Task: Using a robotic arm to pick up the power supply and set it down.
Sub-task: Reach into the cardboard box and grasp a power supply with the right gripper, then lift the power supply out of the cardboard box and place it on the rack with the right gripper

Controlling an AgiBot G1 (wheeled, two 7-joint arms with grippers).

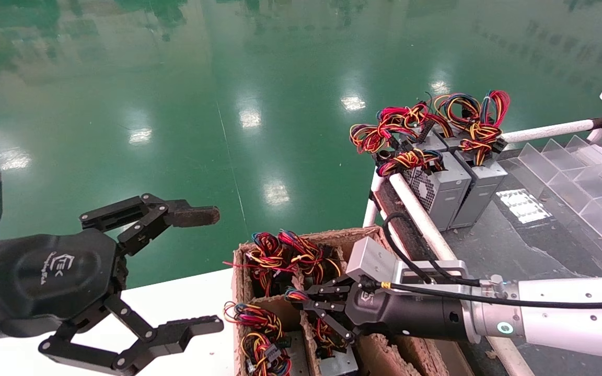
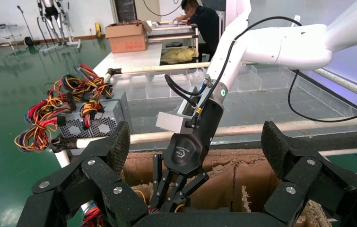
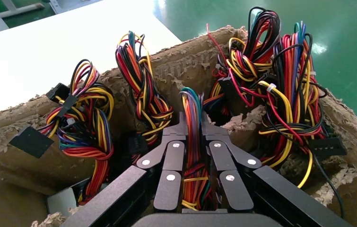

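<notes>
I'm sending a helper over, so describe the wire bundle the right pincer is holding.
Start at the torn cardboard box beside the white table. The right pincer reaches into it, shut on the wire bundle, the only one running straight between its fingers; neighbouring bundles stand free.

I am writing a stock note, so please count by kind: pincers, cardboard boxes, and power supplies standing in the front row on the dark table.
pincers: 2 (left pincer open; right pincer shut on the wires of a power supply in the box)
cardboard boxes: 2
front-row power supplies on the table: 2
total: 6
</notes>
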